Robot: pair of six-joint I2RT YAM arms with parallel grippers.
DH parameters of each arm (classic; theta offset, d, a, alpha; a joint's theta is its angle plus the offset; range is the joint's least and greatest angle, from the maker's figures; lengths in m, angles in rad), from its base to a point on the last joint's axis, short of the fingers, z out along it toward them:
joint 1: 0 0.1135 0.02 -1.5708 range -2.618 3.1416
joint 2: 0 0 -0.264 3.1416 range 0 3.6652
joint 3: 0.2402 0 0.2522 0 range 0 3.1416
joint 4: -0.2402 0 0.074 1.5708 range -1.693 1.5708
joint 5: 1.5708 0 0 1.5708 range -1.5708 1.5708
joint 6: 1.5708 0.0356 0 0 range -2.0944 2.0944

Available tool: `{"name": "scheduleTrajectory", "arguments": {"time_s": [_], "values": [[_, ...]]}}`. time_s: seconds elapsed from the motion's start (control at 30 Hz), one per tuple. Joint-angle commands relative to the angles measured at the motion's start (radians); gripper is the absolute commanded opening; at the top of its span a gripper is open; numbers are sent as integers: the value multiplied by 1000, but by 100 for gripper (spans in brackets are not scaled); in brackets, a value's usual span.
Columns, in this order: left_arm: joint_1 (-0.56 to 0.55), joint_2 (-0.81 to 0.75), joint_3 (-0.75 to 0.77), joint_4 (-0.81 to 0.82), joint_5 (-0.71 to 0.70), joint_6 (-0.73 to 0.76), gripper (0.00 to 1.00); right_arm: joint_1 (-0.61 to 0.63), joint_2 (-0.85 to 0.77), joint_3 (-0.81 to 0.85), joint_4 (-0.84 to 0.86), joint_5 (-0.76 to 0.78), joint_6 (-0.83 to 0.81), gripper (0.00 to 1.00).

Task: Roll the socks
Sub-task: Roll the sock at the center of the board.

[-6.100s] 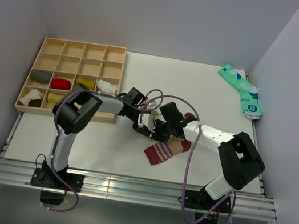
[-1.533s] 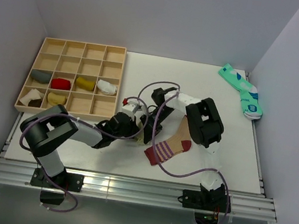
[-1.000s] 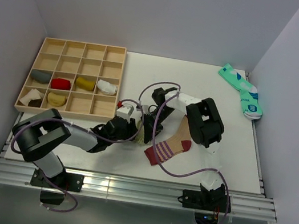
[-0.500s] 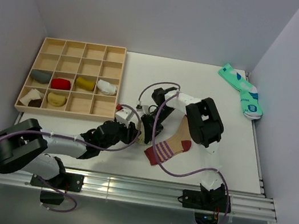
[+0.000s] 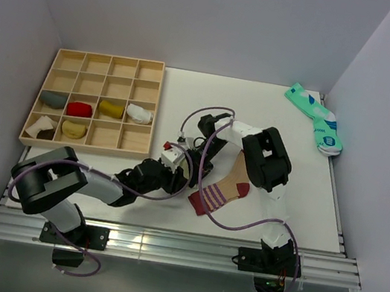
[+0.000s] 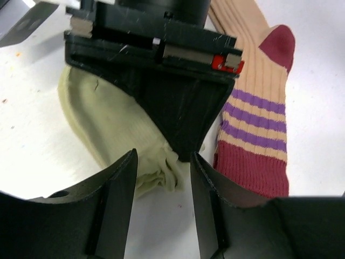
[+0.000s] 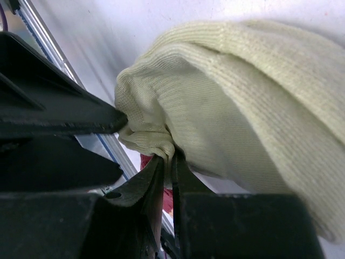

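The pale olive-green sock (image 6: pixel 105 121) lies on the white table, its end bunched up. My right gripper (image 7: pixel 168 157) is shut on a fold of that bunched end (image 7: pixel 148 135). My left gripper (image 6: pixel 163 162) is open, its fingers (image 6: pixel 116 199) on either side of the same bunched end and the right gripper's tip. The tan sock with maroon toe, heel and striped cuff (image 6: pixel 259 129) lies flat just to the right, and shows in the top view (image 5: pixel 221 191). There both grippers meet, left (image 5: pixel 173 178) and right (image 5: pixel 195 170), covering the olive sock.
A wooden compartment tray (image 5: pixel 151 70) at the back left holds several rolled socks. A teal patterned pair (image 5: pixel 314 119) lies at the back right corner. The table's metal front rail (image 5: pixel 162 246) runs below the arms.
The left arm has swung its elbow out and back, and its gripper has risen slightly and opened. The right gripper has turned and closed, and the tan sock has stayed put.
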Motion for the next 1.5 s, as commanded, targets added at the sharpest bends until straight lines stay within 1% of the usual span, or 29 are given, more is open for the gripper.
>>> {"name": "scheduleTrajectory", "arguments": {"time_s": [0.0, 0.37, 0.63, 0.77, 0.87, 1.0, 1.07, 1.1, 1.13, 1.17, 1.2, 1.27, 1.3, 1.37, 1.4, 1.47], "values": [[10, 31, 44, 82, 59, 20, 49, -5, 31, 23, -2, 60, -25, 0], [49, 83, 35, 99, 125, -15, 43, -5, 31, 26, -6, 58, -24, 0], [65, 128, 50, 93, 179, -26, 35, -8, 28, 26, -2, 60, -16, 0], [72, 140, 47, 98, 188, -43, 33, -8, 23, 24, 0, 58, -14, 0], [79, 152, 46, 98, 194, -60, 29, -7, 20, 23, 1, 57, -11, 0], [84, 172, 63, 58, 206, -78, 15, -8, -1, 9, 18, 55, -5, 0], [84, 188, 69, 30, 207, -99, 11, -8, -12, 1, 31, 63, 2, 1], [84, 195, 78, 15, 208, -106, 8, -7, -23, -6, 43, 68, 7, 5], [84, 208, 83, 1, 211, -113, 6, -8, -32, -11, 50, 69, 12, 7], [84, 212, 93, -32, 204, -135, 2, -8, -49, -23, 70, 80, 22, 12], [84, 217, 101, -50, 203, -147, 1, -11, -60, -29, 80, 84, 25, 15], [84, 228, 110, -77, 216, -179, 0, -13, -81, -46, 96, 95, 33, 22], [84, 229, 116, -103, 219, -191, 0, -14, -107, -51, 112, 107, 41, 28], [84, 232, 130, -134, 216, -227, 0, -21, -130, -60, 124, 114, 42, 35], [85, 232, 138, -183, 211, -237, 0, -22, -139, -63, 126, 120, 45, 40], [85, 225, 153, -218, 213, -264, 0, -30, -164, -65, 126, 123, 45, 44]]}}
